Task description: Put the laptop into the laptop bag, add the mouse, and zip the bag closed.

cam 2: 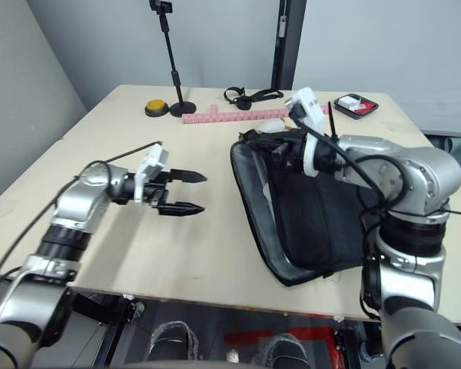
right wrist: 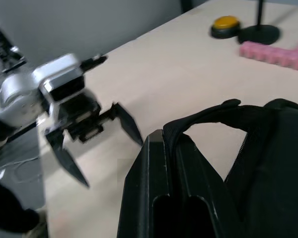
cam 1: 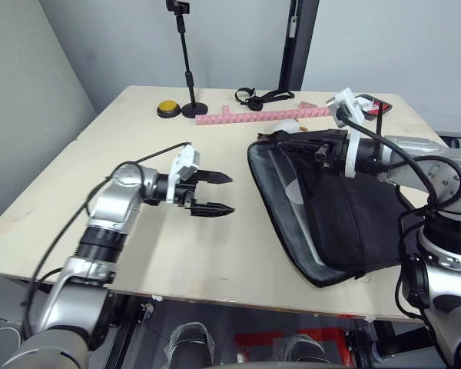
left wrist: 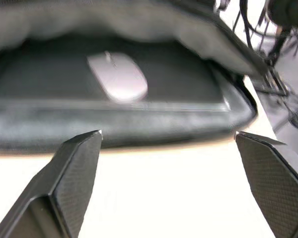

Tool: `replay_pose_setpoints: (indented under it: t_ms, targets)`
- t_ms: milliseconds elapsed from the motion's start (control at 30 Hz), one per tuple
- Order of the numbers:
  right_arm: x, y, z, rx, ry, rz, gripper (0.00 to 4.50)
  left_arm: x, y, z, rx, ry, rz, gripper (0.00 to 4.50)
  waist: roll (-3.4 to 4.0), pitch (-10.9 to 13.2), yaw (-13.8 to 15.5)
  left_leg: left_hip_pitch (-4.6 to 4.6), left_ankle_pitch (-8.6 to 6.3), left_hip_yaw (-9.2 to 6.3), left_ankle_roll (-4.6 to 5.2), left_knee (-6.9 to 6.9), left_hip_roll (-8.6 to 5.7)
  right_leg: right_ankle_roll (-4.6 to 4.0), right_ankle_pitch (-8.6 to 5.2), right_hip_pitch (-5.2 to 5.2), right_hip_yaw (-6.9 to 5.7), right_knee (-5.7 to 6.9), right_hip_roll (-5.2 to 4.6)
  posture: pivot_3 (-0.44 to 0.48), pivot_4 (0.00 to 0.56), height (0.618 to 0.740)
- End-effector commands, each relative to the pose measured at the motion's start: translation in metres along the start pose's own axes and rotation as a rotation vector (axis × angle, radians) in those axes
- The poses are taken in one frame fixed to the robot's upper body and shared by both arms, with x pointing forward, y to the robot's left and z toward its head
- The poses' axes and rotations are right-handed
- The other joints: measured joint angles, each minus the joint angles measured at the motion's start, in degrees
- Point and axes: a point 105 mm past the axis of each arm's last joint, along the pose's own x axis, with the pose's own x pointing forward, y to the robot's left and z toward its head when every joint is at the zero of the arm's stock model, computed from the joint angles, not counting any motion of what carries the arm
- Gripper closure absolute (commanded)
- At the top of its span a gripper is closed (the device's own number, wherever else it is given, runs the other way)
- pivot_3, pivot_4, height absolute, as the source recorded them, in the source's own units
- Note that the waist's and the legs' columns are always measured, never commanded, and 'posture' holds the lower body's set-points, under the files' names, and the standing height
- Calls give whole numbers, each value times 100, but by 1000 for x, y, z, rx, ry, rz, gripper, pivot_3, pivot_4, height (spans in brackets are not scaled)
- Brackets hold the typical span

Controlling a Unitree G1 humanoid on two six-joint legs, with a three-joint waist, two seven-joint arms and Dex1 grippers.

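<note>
The black laptop bag (cam 1: 346, 215) lies on the right half of the table, its long left side gaping open. Inside, the white mouse (left wrist: 117, 77) rests on a flat grey slab, the laptop (left wrist: 188, 91), which is mostly hidden by the bag. My right gripper (cam 1: 320, 152) is shut on the bag's upper edge by the strap handle (right wrist: 223, 106), holding the top flap raised. My left gripper (cam 1: 213, 194) hovers open over the bare table just left of the opening, fingers pointing at it and holding nothing.
Along the far edge stand a yellow button (cam 1: 167, 108), a black stand (cam 1: 190, 108), a pink strip (cam 1: 261, 116), a black strap (cam 1: 257, 96) and a red-and-black object (cam 1: 378, 105). A white lumpy thing (cam 1: 286, 124) lies behind the bag. The bag's near corner reaches close to the table's front edge.
</note>
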Motion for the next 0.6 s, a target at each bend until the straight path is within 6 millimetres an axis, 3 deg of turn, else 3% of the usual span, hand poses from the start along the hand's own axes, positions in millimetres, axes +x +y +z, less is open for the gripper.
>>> replay_pose_setpoints:
  t_ms: [33,167,400,567,600]
  targets:
    - [-3,15,7,-94,-37,78,4500,-27,-8,22,3,-19,-1,41,0,0,-14,0,0,0,0,0,0,0,0,0,0,0,1,0,150,733]
    - [-7,22,10,-123,-63,129,4500,-46,-8,32,-15,-27,43,41,0,0,-66,2,0,2,-1,0,1,0,0,-1,2,3,1,0,150,733]
    - [-17,45,-5,-207,5,259,4500,-69,-16,46,-28,-21,58,41,0,0,-74,-6,-1,1,-1,-2,4,0,-1,-4,-1,-7,5,0,150,733]
    - [-16,37,-10,-233,21,230,4500,-81,-5,57,-61,-57,108,41,0,0,-98,4,-1,2,1,1,5,-1,-1,-3,3,8,5,0,150,733]
    - [-15,28,-12,-204,27,200,4190,-82,-2,58,-84,-72,113,11,0,-1,-97,5,-1,2,1,3,5,-1,0,-3,4,11,5,0,150,733]
